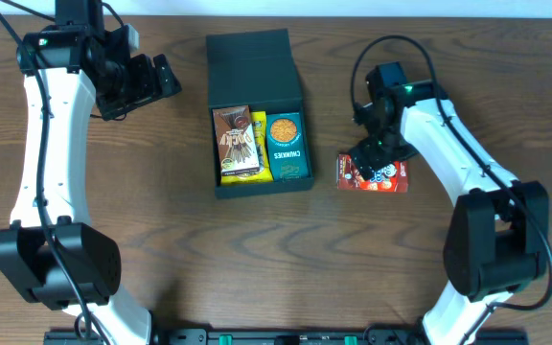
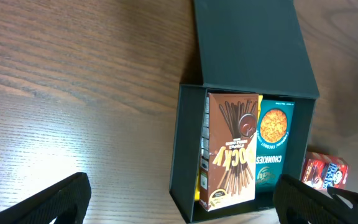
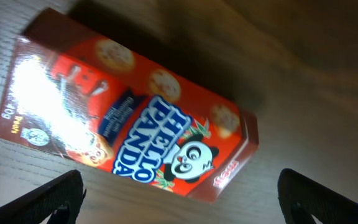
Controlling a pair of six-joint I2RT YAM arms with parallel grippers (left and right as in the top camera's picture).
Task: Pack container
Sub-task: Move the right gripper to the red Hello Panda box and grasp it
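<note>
1. Overhead: the container [image 1: 250, 67] lies mid-desk [image 1: 286, 259] with its lid folded back, and it already holds a Pocky box [image 1: 237, 142] and a Chunkies carton [image 1: 287, 146]. Just right of the container lies the Hello Panda box [image 1: 391, 178], with the right gripper [image 1: 370, 158] over it. The left gripper [image 1: 161, 81] sits well off to the container's left, so the right arm is the nearer.
2. Left wrist: the left gripper [image 2: 185, 205] is released and empty, and its camera looks down into the open container.
3. Right wrist: the right gripper [image 3: 179, 199] is released, with its fingers spread wide and nothing between them. The Hello Panda box [image 3: 129, 130] lies just ahead of the fingertips, its long axis slanting across the view. A wrist turn probably comes before closing.
</note>
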